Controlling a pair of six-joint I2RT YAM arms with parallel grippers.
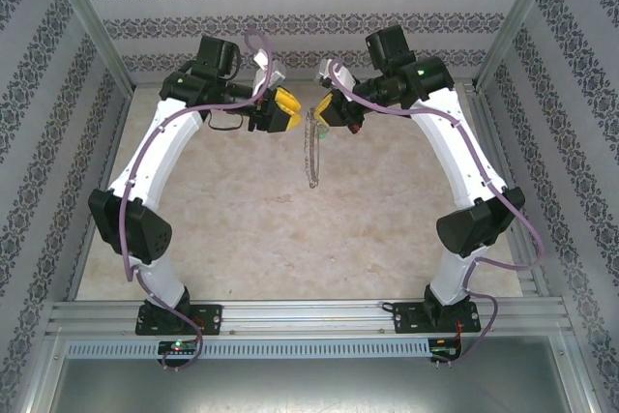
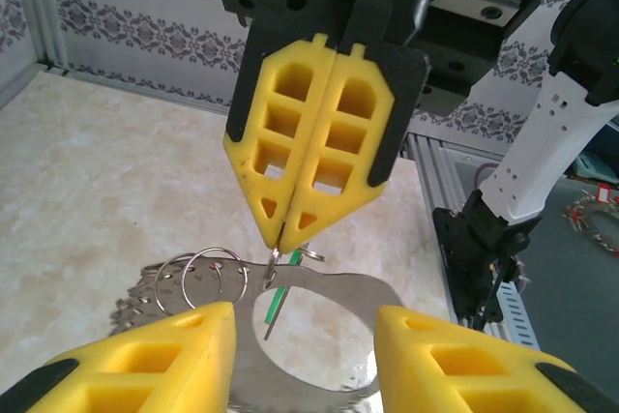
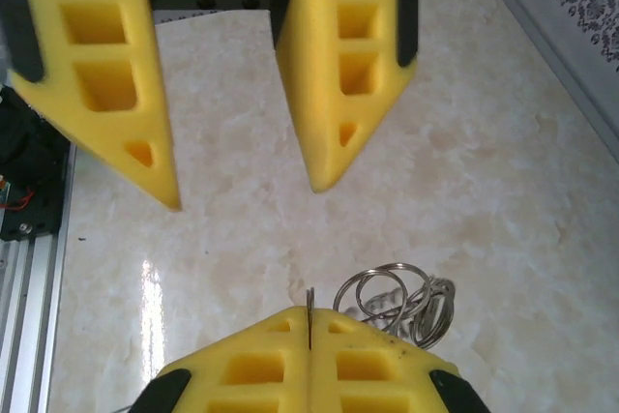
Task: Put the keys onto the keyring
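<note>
Dangling keyring (image 1: pixel 312 157) pinched in right end effector (image 1: pixel 318 111), left end effector (image 1: pixel 290 111) agape.

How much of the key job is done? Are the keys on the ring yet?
Done: the right gripper is pinched shut on the keyring, which hangs down from it. In hand: the left gripper faces it, open and empty, and the green tag dangles just under the right fingertips. Left: I cannot tell whether it is threaded on yet; if not, that step remains.
</note>
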